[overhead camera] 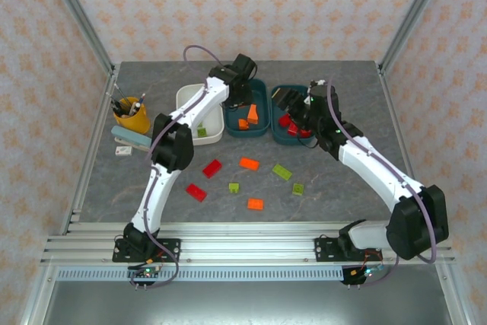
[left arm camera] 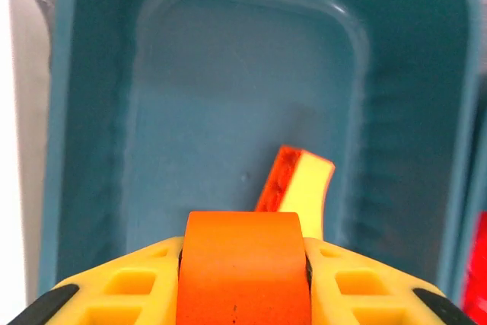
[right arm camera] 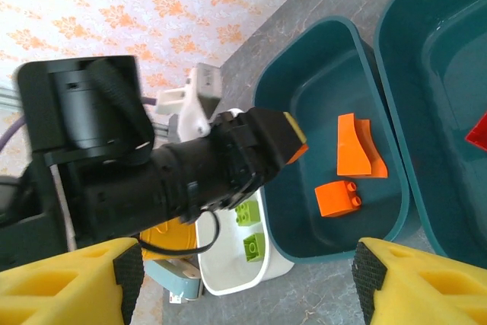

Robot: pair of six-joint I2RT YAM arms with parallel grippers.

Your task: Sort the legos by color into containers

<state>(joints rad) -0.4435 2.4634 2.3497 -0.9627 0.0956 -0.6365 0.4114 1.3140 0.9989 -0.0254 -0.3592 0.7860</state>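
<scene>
Orange rectangular plastic brick sits clamped in my left gripper, above the dark teal plastic tub. I would release low over bare floor, beside the leaning orange brick (not onto it). My right gripper hangs open, jaws wide apart.

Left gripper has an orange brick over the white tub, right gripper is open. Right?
Only the tub is wrong. The left gripper has the orange brick over the middle teal tub; the left wrist view shows teal walls and floor beneath it. The right gripper is open, as stated.
</scene>
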